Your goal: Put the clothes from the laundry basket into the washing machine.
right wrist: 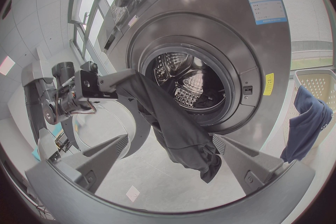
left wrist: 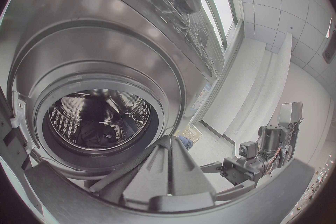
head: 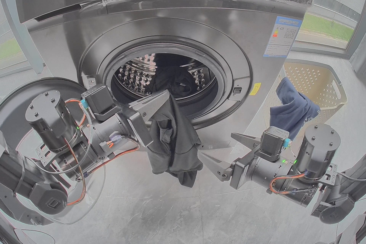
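My left gripper (head: 162,98) is shut on a black garment (head: 173,142) that hangs in front of the lower rim of the washing machine (head: 244,31) opening. In the right wrist view the black garment (right wrist: 175,126) droops from the left gripper (right wrist: 120,77) before the drum (right wrist: 185,81). Dark clothes lie inside the drum (head: 167,77). The left gripper (left wrist: 171,140) points toward the drum (left wrist: 98,118) in its own wrist view. My right gripper (head: 219,151) is open and holds nothing, low and to the right of the garment. A blue garment (head: 293,109) hangs over the beige laundry basket (head: 324,84).
The round machine door (head: 23,103) stands swung open at the left, behind my left arm. The basket leans against the machine's right side. Grey floor (head: 171,210) lies free in front of the machine.
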{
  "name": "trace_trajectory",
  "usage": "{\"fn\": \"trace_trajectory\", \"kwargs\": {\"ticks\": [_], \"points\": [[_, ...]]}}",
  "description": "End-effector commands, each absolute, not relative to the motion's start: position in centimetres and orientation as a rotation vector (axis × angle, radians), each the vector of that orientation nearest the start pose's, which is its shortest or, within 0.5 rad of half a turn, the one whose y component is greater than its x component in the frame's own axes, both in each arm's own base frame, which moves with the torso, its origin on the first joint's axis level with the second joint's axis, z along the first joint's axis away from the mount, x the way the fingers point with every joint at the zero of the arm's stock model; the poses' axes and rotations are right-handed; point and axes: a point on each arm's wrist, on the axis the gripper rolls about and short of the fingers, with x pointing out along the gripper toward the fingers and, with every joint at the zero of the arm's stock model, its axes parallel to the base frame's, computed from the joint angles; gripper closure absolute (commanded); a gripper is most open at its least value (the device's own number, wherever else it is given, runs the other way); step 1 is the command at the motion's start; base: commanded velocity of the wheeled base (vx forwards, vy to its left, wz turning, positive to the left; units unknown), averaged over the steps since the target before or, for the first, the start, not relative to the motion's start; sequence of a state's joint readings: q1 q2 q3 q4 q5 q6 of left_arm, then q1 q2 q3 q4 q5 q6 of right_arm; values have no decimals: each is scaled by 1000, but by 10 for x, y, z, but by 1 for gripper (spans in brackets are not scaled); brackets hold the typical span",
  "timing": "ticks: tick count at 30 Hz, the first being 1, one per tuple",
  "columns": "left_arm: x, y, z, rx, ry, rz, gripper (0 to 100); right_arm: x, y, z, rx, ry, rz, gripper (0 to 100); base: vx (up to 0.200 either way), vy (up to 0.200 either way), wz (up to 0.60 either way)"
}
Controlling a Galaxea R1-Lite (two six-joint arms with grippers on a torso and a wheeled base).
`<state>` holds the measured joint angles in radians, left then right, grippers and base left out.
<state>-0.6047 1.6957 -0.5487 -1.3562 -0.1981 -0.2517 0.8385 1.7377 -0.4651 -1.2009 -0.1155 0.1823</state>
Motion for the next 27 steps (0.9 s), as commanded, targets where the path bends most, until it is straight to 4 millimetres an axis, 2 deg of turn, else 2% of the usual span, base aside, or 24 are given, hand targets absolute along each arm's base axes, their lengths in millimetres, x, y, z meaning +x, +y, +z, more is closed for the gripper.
{"fn": "trace_trajectory", "kwargs": {"ticks": [1,3,8,21,27], "points": [[226,-162,194,-284,-127,-826,100,193,209,131,117,163,704,0,0,0,0],[227,-162,198,-289,-143,-827,100,200,213,124,91,171,697,0,0,0,0],[225,-164,206,-296,-170,-834,100,216,226,122,93,156,689,0,0,0,0],[225,-165,206,-296,-168,-836,100,253,262,116,100,92,692,0,0,0,0],[224,-164,205,-295,-166,-837,100,273,258,107,78,89,648,0,0,0,0]]}}
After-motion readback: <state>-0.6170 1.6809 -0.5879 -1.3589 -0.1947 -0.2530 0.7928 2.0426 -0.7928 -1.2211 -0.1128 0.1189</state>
